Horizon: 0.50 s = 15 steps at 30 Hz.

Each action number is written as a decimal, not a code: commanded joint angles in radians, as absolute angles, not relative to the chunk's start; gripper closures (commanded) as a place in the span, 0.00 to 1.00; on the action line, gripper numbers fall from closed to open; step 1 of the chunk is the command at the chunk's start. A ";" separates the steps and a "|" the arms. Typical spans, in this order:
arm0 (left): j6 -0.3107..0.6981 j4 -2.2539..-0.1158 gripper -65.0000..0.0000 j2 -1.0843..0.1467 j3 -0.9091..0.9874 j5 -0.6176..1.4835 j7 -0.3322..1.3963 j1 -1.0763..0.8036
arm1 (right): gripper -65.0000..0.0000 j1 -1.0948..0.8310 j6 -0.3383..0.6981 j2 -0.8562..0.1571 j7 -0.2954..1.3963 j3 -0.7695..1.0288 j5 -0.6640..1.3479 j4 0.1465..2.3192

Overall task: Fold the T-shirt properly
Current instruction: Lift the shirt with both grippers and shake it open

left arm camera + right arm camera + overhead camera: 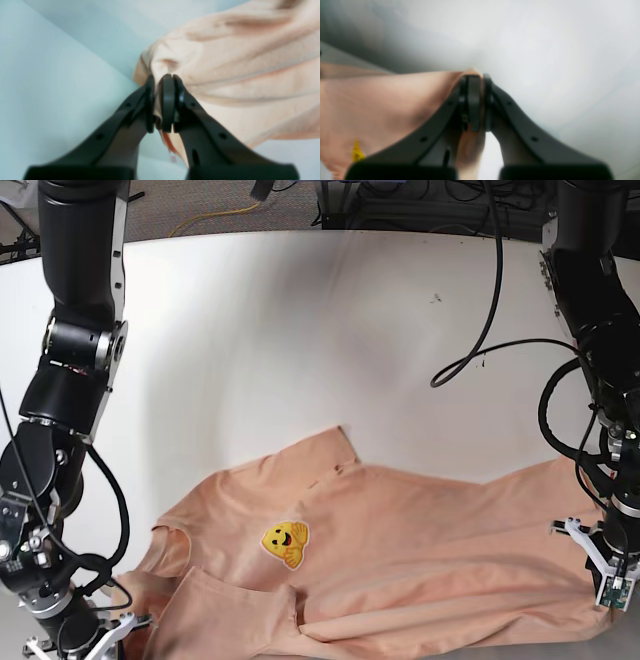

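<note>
The peach T-shirt (pixel 420 550) hangs spread and creased between my grippers, in the air above the white table (pixel 300 330), with a yellow smiley patch (pixel 285 543) on its chest. At the shirt's right end, my left gripper (pixel 603 578) is shut on a bunched edge of the cloth (pixel 225 62); fabric shows squeezed between its black pads (pixel 167 102). My right gripper (pixel 78 638) at the near left is shut on another edge of the shirt (pixel 382 100), and cloth runs between its fingers (pixel 473 100). The yellow patch (pixel 356 151) shows at that view's lower left.
A black cable (pixel 480 330) loops down over the table beside the arm on the right. A yellow cable (pixel 215 220) and dark equipment lie beyond the table's far edge. Bare white table surface fills the far half.
</note>
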<state>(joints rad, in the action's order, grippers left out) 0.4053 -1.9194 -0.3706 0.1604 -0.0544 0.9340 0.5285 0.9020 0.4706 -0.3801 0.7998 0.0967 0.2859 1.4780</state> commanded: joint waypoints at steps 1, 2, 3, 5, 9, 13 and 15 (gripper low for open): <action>0.407 -1.936 0.99 -0.421 0.180 -0.054 0.926 0.601 | 1.00 0.987 0.463 -0.398 0.788 0.102 0.288 1.491; 0.407 -1.936 0.99 -0.432 0.180 -0.053 0.926 0.618 | 1.00 1.007 0.464 -0.401 0.794 0.102 0.288 1.491; 0.407 -1.936 0.99 -0.447 0.179 -0.050 0.926 0.638 | 1.00 1.036 0.464 -0.415 0.800 0.102 0.289 1.491; 0.415 -1.936 0.99 -0.466 0.177 -0.048 0.926 0.668 | 1.00 1.075 0.464 -0.427 0.809 0.101 0.289 1.495; 0.503 -1.934 0.99 -0.499 0.177 -0.053 0.928 0.699 | 1.00 1.116 0.481 -0.432 0.843 0.105 0.289 1.498; 0.582 -1.939 0.99 -0.504 0.179 -0.054 0.928 0.654 | 1.00 1.093 0.519 -0.433 0.872 0.111 0.289 1.512; 0.611 -1.943 0.99 -0.504 0.183 -0.054 0.928 0.601 | 1.00 1.027 0.521 -0.433 0.878 0.134 0.289 1.547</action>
